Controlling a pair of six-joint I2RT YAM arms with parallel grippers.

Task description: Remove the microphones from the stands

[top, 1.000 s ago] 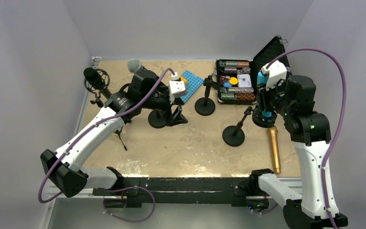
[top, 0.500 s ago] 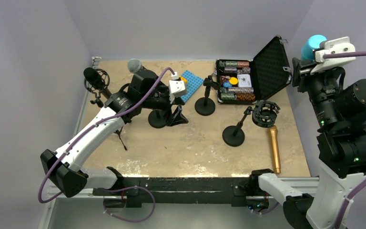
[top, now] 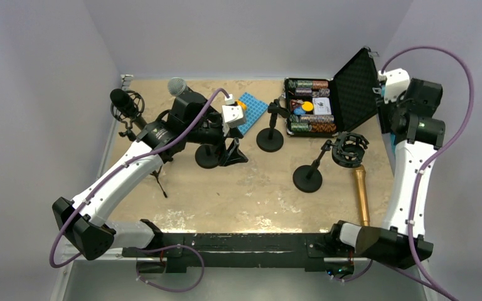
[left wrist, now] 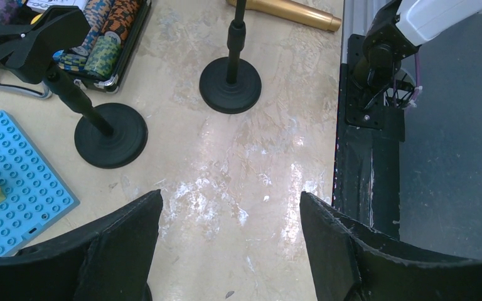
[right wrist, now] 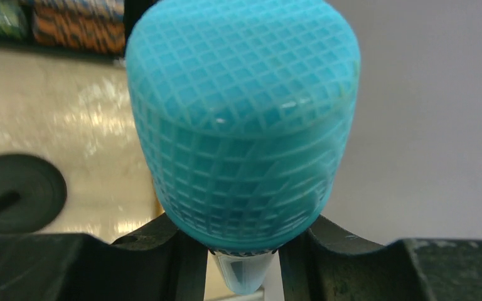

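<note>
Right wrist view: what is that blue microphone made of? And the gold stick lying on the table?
The blue microphone has a matte turquoise head with a fine diamond lattice, like painted wire mesh, though moulded plastic is possible. The gold stick is smooth with a soft sheen: probably metal, or plastic with a metallic coat.
</note>
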